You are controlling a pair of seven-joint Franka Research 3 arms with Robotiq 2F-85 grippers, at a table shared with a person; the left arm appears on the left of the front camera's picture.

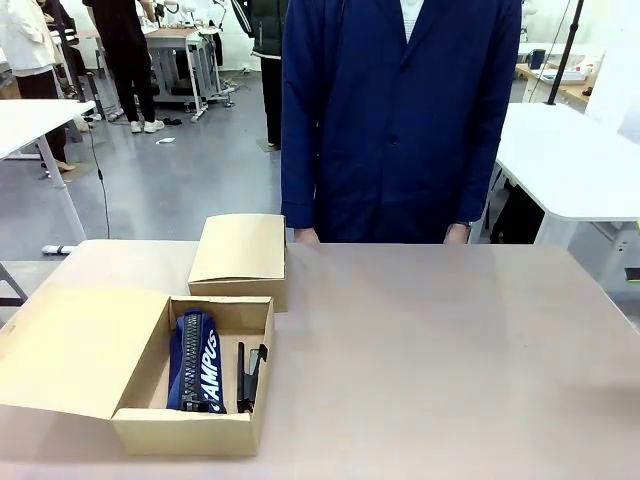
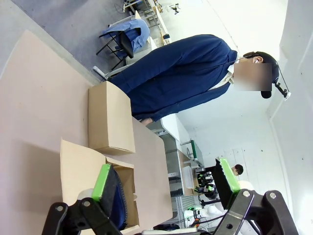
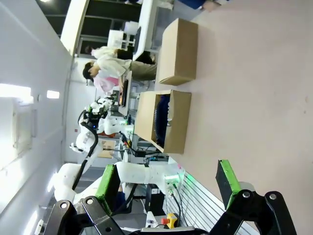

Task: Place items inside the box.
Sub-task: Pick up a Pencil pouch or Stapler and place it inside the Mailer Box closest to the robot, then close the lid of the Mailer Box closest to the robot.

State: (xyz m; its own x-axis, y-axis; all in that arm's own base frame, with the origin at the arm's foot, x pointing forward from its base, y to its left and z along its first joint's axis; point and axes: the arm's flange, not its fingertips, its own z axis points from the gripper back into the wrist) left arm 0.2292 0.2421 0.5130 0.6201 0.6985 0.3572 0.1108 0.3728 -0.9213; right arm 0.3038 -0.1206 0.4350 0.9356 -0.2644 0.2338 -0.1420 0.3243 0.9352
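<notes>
The open cardboard box [image 1: 190, 425] sits nearest, at the bench's [image 1: 450, 360] left front. Inside lie the navy pouch with white lettering [image 1: 197, 362] and, beside it, a black stapler [image 1: 250, 375]. The pouch looks soft and light; the stapler rigid, best pinched across its body. Left hand [image 2: 164, 188] and right hand [image 3: 168, 183] both gape, holding nothing. A closed box [image 1: 240, 255] stands behind.

Matt brown cardboard box [image 1: 190, 432]; smooth matt tan table [image 1: 450, 360]; cloth navy pouch [image 1: 197, 362], white lettering.
</notes>
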